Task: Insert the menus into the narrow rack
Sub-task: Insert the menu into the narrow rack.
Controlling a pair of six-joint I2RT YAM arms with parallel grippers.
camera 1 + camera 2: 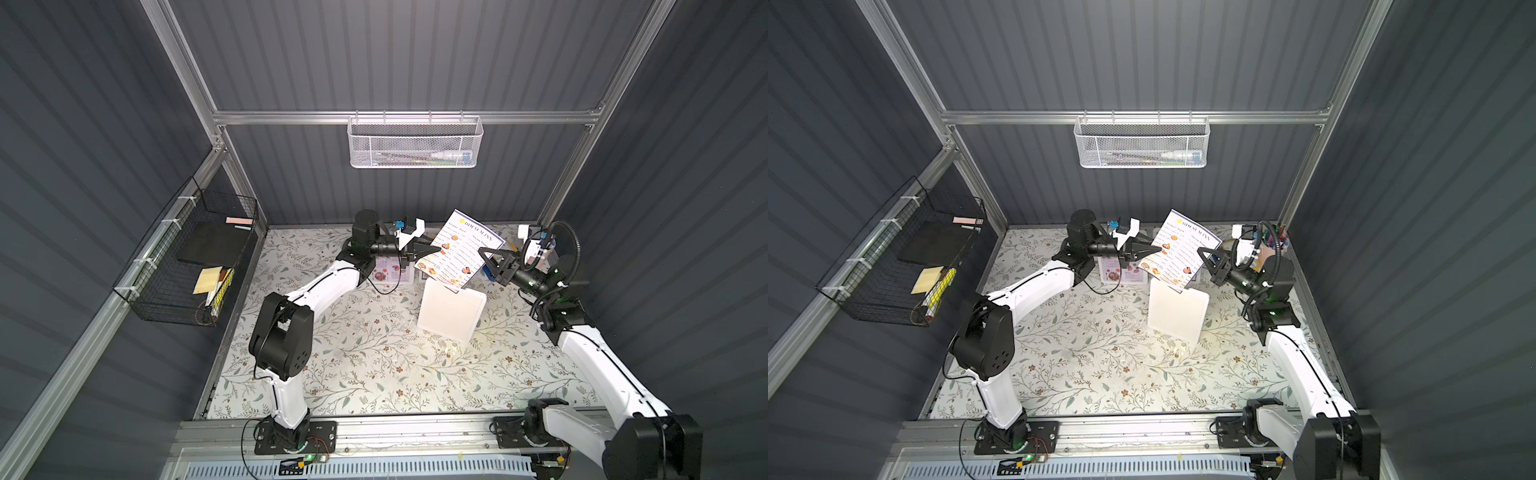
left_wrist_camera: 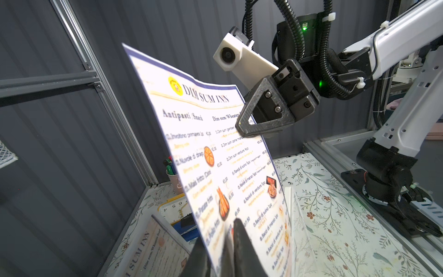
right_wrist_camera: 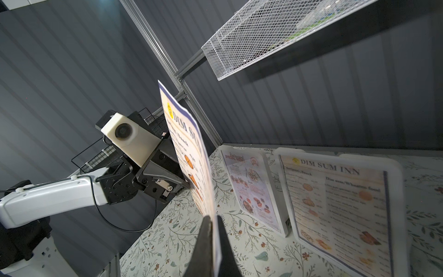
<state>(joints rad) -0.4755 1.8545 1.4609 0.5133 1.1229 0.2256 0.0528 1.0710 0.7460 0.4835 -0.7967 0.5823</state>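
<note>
Paper, thin and bowing: menu (image 1: 457,253) hangs tilted above the bench (image 1: 374,365), right fingers (image 3: 205,239) pinching one edge, left fingers (image 2: 239,239) astride the opposite edge, grip unclear; light, floppy, likely needs both edges held.

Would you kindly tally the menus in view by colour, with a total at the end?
White Dim Sum Inn menu: 2
Lavender menu: 1
Total: 3
</note>
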